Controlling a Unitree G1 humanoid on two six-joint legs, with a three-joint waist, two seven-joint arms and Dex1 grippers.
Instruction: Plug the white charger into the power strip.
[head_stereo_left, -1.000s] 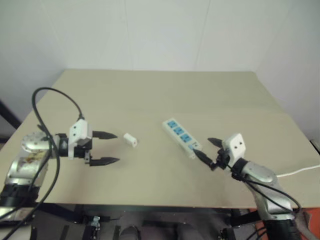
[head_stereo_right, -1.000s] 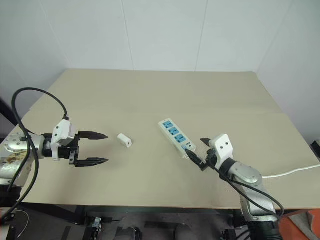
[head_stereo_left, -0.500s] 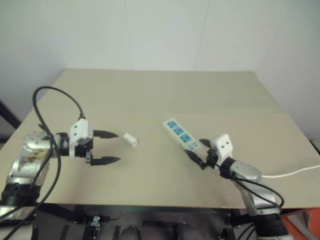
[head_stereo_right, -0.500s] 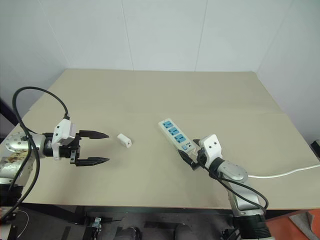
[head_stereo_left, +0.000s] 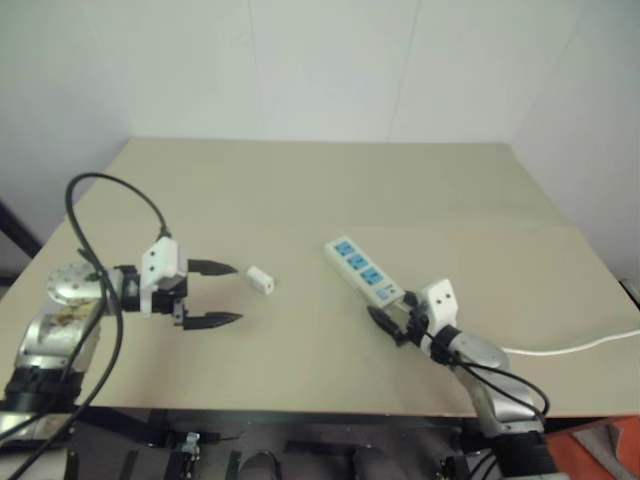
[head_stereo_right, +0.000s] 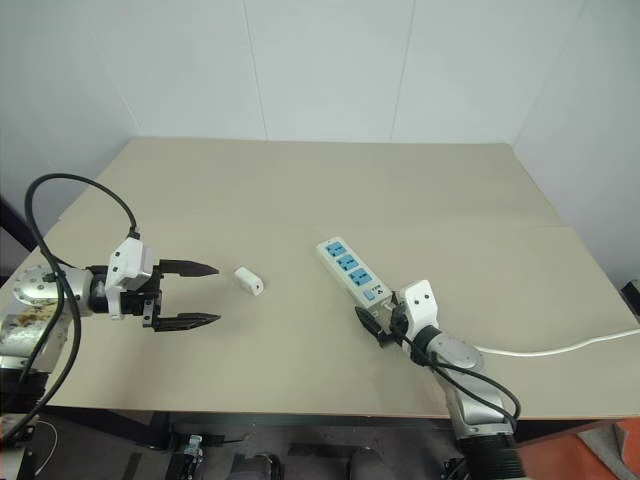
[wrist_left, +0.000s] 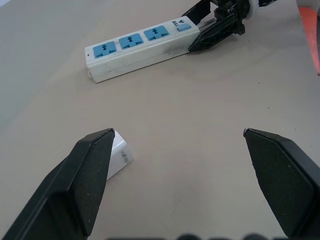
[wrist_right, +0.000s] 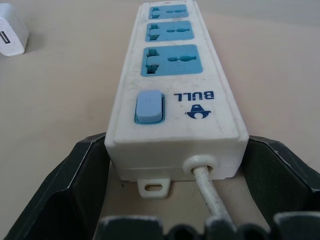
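Right now your right gripper has its jaws spread wide around the cable end of the power strip, one black finger on each side of the strip's end wall. Whether the fingers press on the casing or stand just off it, you cannot tell from the right wrist view. The strip's blue switch and its three blue socket faces run away from the jaws along the casing, and its thin white cable passes out between the fingers toward the wrist. From the head camera you see the strip lying flat and diagonal on the tan table, with that gripper at its near end.

Your left gripper hangs above the table with its jaws wide apart and nothing between them. The white charger lies on the table just past the fingertips, off toward the strip. In the left wrist view, the charger peeks out from behind the tip of the left finger, on its inner side.
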